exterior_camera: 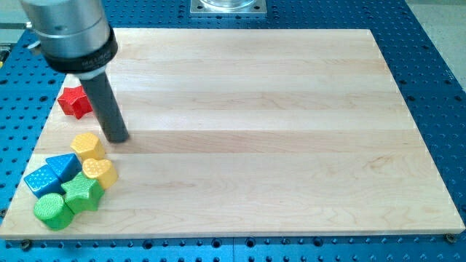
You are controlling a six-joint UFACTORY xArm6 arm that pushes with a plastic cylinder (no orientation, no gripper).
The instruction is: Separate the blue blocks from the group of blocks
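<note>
My tip (116, 137) rests on the board at the view's left, just above and right of a yellow hexagon block (87, 145). Below it lies a tight cluster: a blue triangular block (64, 166), a blue cube (41, 180), a yellow heart block (100, 173), a green star block (81, 192) and a green cylinder (52, 211). The two blue blocks touch each other and the green and yellow blocks. A red star block (74, 100) lies apart, up and left of my tip, partly behind the rod.
The wooden board (277, 145) sits on a blue perforated table (437, 73). The cluster lies near the board's bottom left corner, close to its left and bottom edges. A metal mount (228, 6) shows at the view's top.
</note>
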